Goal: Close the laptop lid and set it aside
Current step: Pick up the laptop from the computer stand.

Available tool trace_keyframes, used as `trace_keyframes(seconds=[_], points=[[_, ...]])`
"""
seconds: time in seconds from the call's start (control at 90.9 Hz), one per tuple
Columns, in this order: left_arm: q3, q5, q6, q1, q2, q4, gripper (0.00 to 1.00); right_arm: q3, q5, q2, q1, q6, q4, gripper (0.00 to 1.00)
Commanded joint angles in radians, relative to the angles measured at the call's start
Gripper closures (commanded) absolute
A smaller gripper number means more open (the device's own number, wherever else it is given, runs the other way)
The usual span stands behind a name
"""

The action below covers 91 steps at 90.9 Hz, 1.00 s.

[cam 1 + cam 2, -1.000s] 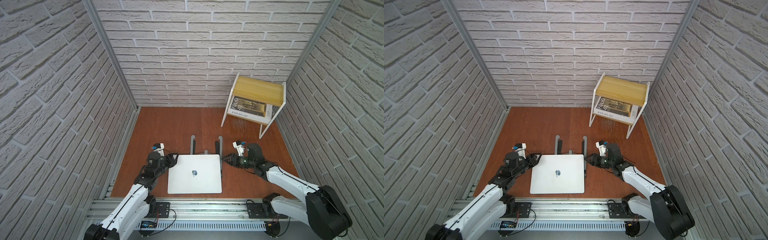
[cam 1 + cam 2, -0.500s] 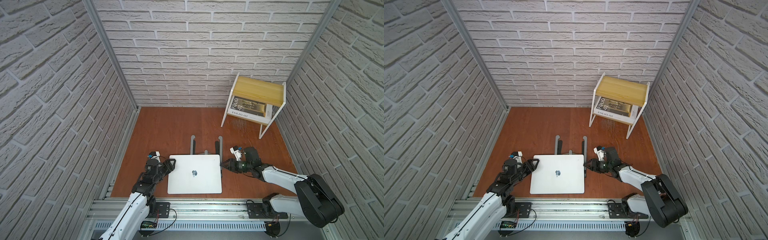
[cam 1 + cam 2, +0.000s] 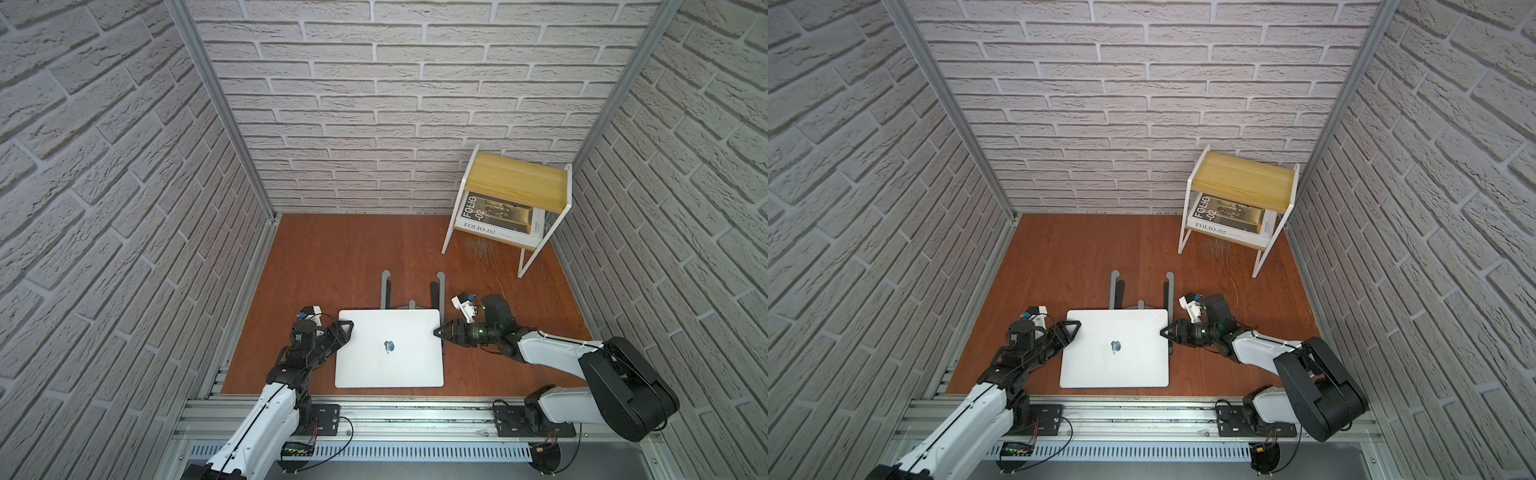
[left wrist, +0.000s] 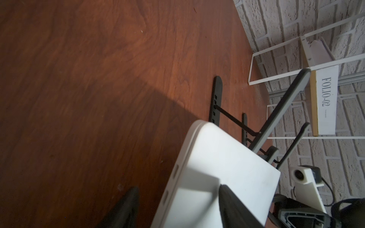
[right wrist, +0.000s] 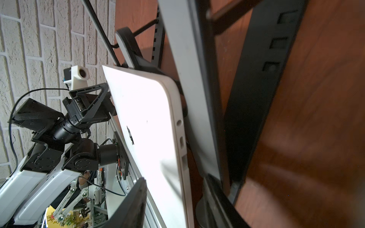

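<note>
White-grey brick-pattern walls (image 3: 374,104) close in three sides, meeting at slanting aluminium posts (image 3: 220,108), and the light is even, with only soft shadows on the reddish-brown wood table (image 3: 353,249). In the far right corner stands a small side shelf (image 3: 515,183) — white frame, yellow wooden top — with a "FOLIO-02" book (image 3: 494,218) lying on its lower level. An aluminium rail (image 3: 395,411) runs along the near edge.
</note>
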<state>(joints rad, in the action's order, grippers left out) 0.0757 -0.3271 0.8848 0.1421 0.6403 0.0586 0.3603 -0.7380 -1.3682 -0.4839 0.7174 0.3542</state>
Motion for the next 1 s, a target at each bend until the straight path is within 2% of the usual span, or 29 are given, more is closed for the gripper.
trace_keyframes(seconds=[0.0, 0.242, 0.594, 0.99], points=[[-0.017, -0.008, -0.006, -0.007, -0.023, 0.042, 0.33, 0.023, -0.003, -0.045, -0.03, 0.027, 0.097, 0.5], [-0.033, 0.001, -0.001, -0.007, -0.063, 0.019, 0.33, 0.044, -0.003, -0.097, -0.055, 0.096, 0.189, 0.57], [-0.042, 0.017, 0.003, -0.007, -0.112, -0.012, 0.33, 0.061, -0.013, -0.022, -0.098, 0.17, 0.203, 0.68], [-0.05, 0.028, 0.008, -0.007, -0.146, -0.026, 0.32, 0.083, 0.013, -0.019, -0.139, 0.236, 0.262, 0.74]])
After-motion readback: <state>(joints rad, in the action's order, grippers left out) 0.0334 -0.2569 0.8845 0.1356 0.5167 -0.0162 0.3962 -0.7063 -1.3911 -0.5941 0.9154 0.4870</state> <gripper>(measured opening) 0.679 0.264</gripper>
